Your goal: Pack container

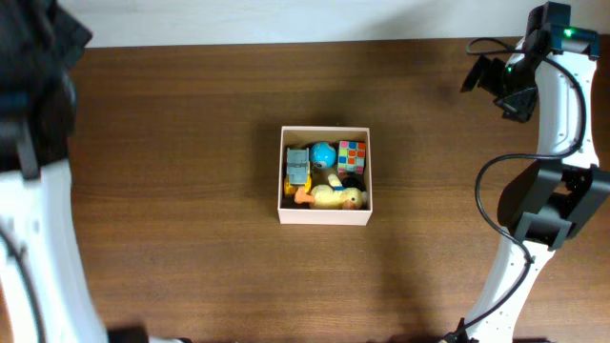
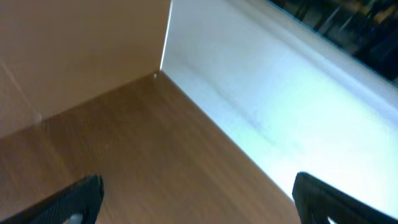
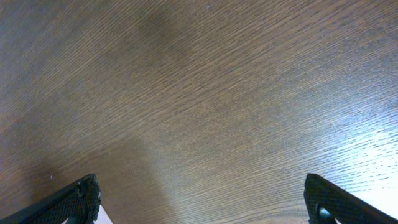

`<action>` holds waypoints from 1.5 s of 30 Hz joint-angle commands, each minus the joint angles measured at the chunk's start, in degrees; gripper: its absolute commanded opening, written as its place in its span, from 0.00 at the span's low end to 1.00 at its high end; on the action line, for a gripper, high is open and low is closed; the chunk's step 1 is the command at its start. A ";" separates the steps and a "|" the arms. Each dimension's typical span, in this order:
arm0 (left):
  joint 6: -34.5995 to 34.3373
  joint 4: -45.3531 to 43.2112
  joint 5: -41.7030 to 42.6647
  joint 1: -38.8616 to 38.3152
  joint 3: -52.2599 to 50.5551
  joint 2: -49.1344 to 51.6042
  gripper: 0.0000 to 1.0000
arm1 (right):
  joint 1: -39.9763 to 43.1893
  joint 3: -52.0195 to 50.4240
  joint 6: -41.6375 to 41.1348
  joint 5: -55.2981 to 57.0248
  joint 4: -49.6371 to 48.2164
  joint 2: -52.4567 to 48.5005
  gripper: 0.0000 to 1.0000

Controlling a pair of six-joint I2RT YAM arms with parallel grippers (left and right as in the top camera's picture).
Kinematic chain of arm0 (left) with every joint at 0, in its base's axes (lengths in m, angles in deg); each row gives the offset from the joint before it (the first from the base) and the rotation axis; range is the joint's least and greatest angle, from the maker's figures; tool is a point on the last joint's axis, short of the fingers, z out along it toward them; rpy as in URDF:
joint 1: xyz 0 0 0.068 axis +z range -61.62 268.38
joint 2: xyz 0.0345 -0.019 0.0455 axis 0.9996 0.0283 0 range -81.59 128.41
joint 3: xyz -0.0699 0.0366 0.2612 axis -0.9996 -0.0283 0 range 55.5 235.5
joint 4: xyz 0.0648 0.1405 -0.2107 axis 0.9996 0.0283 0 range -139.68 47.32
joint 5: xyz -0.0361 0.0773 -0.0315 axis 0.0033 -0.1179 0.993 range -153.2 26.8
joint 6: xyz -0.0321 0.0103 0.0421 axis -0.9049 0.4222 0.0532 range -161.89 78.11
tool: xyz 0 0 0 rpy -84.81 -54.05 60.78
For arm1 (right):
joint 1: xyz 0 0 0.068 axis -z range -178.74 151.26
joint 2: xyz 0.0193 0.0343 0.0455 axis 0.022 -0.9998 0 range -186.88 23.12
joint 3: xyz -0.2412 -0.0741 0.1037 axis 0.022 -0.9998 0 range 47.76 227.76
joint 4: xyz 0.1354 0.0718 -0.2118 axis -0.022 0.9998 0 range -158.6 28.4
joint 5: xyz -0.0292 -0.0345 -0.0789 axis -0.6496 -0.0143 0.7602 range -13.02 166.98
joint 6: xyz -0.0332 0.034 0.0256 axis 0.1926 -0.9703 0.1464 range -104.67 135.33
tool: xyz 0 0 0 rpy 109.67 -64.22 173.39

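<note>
Both are spread wide and empty: my left gripper (image 2: 199, 200) and my right gripper (image 3: 205, 200). The container (image 1: 324, 216) sits mid tabletop (image 1: 172, 143), at nine o'clock from my right arm (image 1: 558, 105), crowded with toys (image 1: 351, 155). Any careless reach in, I judge, could tip the yellow duck (image 1: 335, 198) over its low wall.

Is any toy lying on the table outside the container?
No, the yellow duck, the colour cube and the blue ball all lie inside the container.
</note>
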 commanded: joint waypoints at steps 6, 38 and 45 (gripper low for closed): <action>0.09 -19.54 -1.38 0.04 -43.06 -20.48 0.99 | 0.00 -0.31 -0.09 -0.68 0.00 1.46 0.99; 28.30 -48.89 20.79 -0.17 -115.45 -82.62 0.99 | 0.00 -0.31 -0.09 -0.68 0.00 1.46 0.99; 29.70 -47.89 20.33 -0.15 -116.78 -86.44 0.99 | 0.00 -0.31 -0.09 -0.68 0.00 1.46 0.99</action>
